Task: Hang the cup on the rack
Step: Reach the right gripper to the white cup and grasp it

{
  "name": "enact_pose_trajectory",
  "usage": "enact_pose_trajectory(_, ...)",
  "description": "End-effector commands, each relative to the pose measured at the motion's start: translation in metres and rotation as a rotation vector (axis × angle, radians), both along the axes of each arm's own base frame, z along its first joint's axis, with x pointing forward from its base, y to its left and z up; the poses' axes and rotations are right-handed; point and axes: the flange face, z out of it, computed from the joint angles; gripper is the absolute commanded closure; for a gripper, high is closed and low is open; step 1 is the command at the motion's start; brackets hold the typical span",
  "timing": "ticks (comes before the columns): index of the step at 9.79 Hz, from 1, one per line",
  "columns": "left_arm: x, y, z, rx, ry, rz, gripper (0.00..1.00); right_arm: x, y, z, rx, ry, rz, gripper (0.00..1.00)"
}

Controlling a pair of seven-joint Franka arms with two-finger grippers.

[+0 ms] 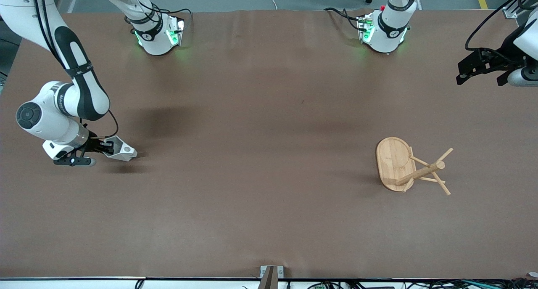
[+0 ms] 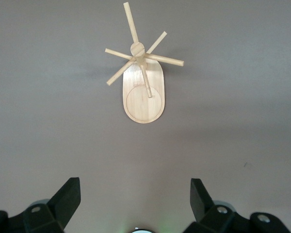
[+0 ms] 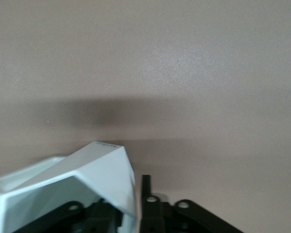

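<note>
The white faceted cup (image 1: 121,150) is in my right gripper (image 1: 107,147), low over the table at the right arm's end. In the right wrist view the cup (image 3: 87,177) fills the lower corner, and the right gripper (image 3: 131,196) is closing on its wall, with one black finger (image 3: 145,189) outside it. The bamboo rack (image 1: 395,163) stands toward the left arm's end, with its post (image 1: 422,171) and thin pegs bare. My left gripper (image 1: 481,72) hangs open and empty high over the table's edge. The left wrist view looks down on the rack (image 2: 143,104) past the open left gripper (image 2: 135,187).
The two arm bases (image 1: 157,32) (image 1: 384,28) stand at the table's edge farthest from the front camera. A small metal bracket (image 1: 271,274) sits at the edge nearest to it. The brown table top (image 1: 260,154) lies bare between cup and rack.
</note>
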Motion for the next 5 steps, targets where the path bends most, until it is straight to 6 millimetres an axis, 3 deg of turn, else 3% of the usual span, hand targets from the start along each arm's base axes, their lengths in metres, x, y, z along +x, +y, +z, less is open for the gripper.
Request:
enact_pose_trajectory(1, -0.002, 0.004, -0.013, 0.023, 0.024, -0.009, 0.00, 0.000, 0.002, 0.004, 0.006, 0.008, 0.001, 0.91)
enact_pose_trajectory(3, -0.002, 0.006, -0.013, 0.022, 0.028, -0.004, 0.00, 0.027, 0.007, 0.042, 0.024, 0.075, 0.028, 0.97)
enact_pose_trajectory(5, 0.000, 0.011, -0.012, 0.020, 0.028, 0.031, 0.00, 0.043, 0.054, 0.068, 0.059, 0.089, 0.186, 0.99)
